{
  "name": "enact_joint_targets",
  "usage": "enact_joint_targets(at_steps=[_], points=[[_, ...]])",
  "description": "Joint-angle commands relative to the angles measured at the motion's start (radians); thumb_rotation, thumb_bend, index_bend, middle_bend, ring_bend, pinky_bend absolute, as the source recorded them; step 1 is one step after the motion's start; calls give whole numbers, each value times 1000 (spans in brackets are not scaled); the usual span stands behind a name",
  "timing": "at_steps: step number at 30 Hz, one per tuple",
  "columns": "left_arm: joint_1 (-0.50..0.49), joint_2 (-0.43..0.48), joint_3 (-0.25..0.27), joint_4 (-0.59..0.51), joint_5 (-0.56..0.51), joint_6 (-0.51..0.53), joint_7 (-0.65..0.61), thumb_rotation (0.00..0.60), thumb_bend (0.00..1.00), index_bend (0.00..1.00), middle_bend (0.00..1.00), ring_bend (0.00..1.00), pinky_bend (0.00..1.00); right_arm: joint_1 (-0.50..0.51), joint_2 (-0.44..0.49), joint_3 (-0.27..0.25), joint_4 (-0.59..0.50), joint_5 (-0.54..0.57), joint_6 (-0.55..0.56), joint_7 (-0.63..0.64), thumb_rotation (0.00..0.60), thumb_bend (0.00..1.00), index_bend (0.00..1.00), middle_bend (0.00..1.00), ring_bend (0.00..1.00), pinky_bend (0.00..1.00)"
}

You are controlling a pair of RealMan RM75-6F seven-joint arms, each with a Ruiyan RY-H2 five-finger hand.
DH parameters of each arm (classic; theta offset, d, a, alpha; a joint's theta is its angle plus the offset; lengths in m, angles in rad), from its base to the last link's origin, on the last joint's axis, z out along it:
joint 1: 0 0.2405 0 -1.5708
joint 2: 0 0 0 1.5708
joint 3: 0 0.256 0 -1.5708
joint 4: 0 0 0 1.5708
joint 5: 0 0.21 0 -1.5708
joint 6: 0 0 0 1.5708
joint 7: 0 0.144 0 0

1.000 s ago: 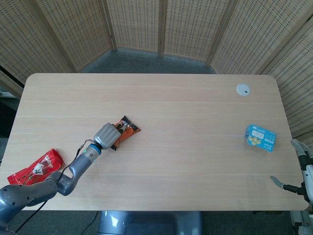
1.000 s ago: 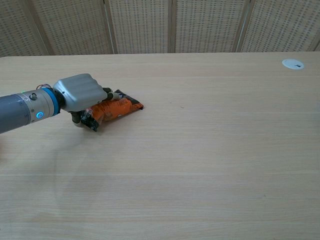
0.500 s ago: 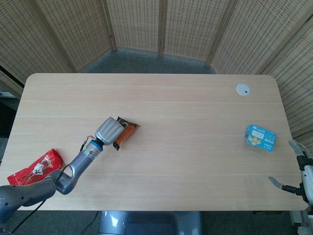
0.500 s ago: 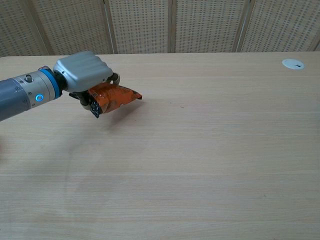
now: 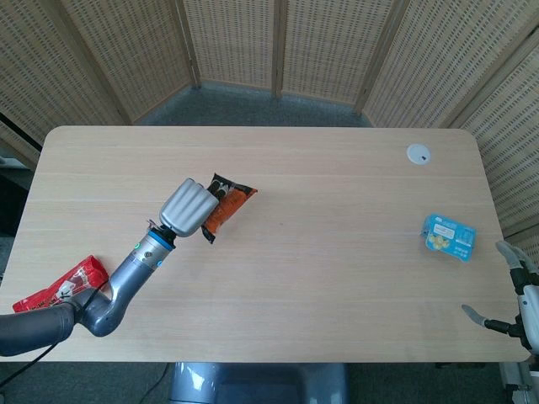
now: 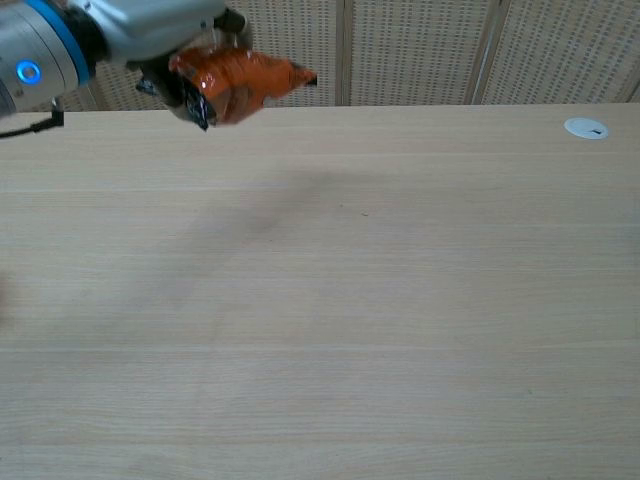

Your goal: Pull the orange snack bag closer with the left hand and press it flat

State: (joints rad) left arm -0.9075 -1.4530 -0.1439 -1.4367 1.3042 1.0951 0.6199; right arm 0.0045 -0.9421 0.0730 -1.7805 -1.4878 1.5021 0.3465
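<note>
Bag: the orange bag (image 6: 235, 85) is held clear of the table (image 5: 337, 252), gripped at one end by the left hand (image 5: 187, 209)
Long axis: run from the hand toward the far right (free end sticking out)
Next move: judged a lowering toward the near edge, then a press
Right hand: the right hand (image 5: 515, 295) is seen at the table's right edge, fingers apart, nothing held

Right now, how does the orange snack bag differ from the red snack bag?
The orange snack bag is held by the left hand and lifted clear of the table, while the red snack bag lies untouched on the table near its left front corner. The orange one has black ends; the red one carries a white mark. Both are long, soft packets.
</note>
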Motion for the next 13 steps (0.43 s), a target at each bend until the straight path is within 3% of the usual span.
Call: enact_joint_targets(at_steps=[1,7,13], points=[[7,128,-70,-157,-23,53,85,600,5,939,759,874,1000,0,1,-1,-3,-5,3,1,600,0,0,0,0,0],[21,215,-100,-254,-51,71,133,600,4,940,760,874,1000,0,2,-4,-9,-15,6,0,600,0,0,0,0,0],[25,229,-102,-260,-69,66,138,600,5,939,758,874,1000,0,2,-7,-13,-20,9,-5,600,0,0,0,0,0]])
